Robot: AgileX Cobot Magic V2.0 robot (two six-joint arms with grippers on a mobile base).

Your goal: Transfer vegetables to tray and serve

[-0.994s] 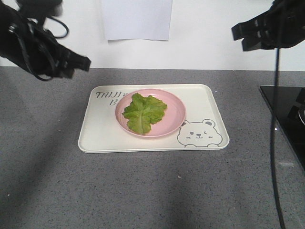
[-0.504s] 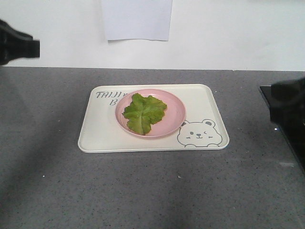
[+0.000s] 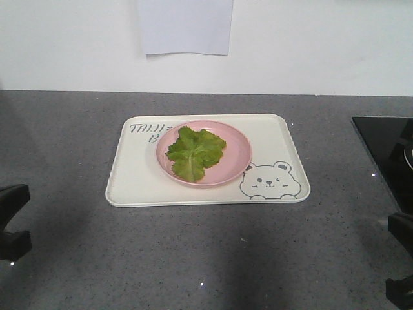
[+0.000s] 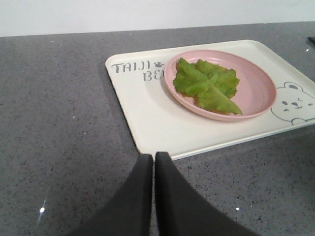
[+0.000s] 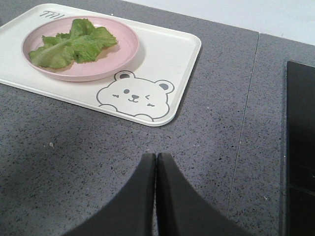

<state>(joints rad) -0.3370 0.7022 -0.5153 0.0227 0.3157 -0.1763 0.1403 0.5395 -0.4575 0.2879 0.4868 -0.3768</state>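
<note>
A cream-white tray (image 3: 208, 190) with rounded corners is seen lying flat on a grey speckled counter (image 3: 193, 258). Grey lettering is printed near its far left corner, and a winking bear face (image 3: 270, 180) is drawn near its front right corner. A round pink plate (image 3: 235, 155) is set on the tray, partly covering the lettering and reaching just to the bear's ear. A crinkled green lettuce leaf (image 3: 195, 152) with a paler rib is laid on the plate, within its rim and slightly left of its centre.

The left gripper (image 4: 153, 162) is shown from its wrist camera with its two dark fingers pressed together, nothing held between them. It is placed over bare counter just in front of the tray's near left edge, apart from the tray. The right gripper (image 5: 156, 161) is likewise seen with its fingers closed against each other and empty, over the counter in front of the tray's bear corner, clear of it. In the front view only dark parts of the arms are visible at the lower left and lower right edges.

A black glossy panel (image 3: 384, 145) is set into the counter to the right of the tray. A white sheet of paper (image 3: 185, 26) is fixed on the pale wall behind.
</note>
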